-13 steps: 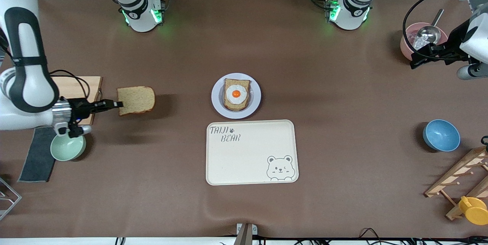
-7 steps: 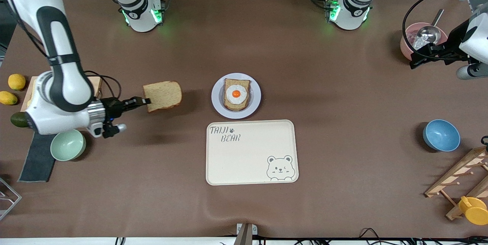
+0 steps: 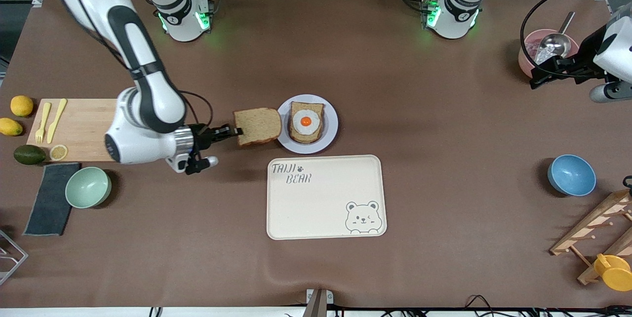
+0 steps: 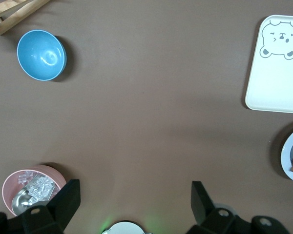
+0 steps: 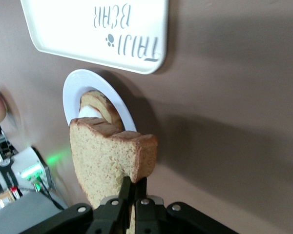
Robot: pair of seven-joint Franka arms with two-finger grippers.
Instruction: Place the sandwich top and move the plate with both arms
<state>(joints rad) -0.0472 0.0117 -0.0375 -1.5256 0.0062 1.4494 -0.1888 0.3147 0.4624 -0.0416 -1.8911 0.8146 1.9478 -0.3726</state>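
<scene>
we saw sandwich top [image 3: 257, 126]: speckled brown slice, darker crust, up in the air, overlapping plate's rim | plate [image 3: 330, 141]: round, pale lavender, on table, carrying egg-topped bread

Even, bright overhead light falls on my brown bench [image 3: 444, 124], with no harsh glare on its matte cover. Shadows are soft and short: a blurred dark patch lies under the speckled brown slice of bread [image 3: 256, 126] that I carry, and a diffuse band trails beneath my right arm. The glossy blue bowl [image 3: 572, 175] carries a small white highlight. Green indicator lights at both arm bases tint the bench around them. In my right wrist view the bread is sharp, while a pale object at the picture's edge is smeared by blur. The rectangular cream tray [image 5: 97, 29] there looks nearly washed out white.
</scene>
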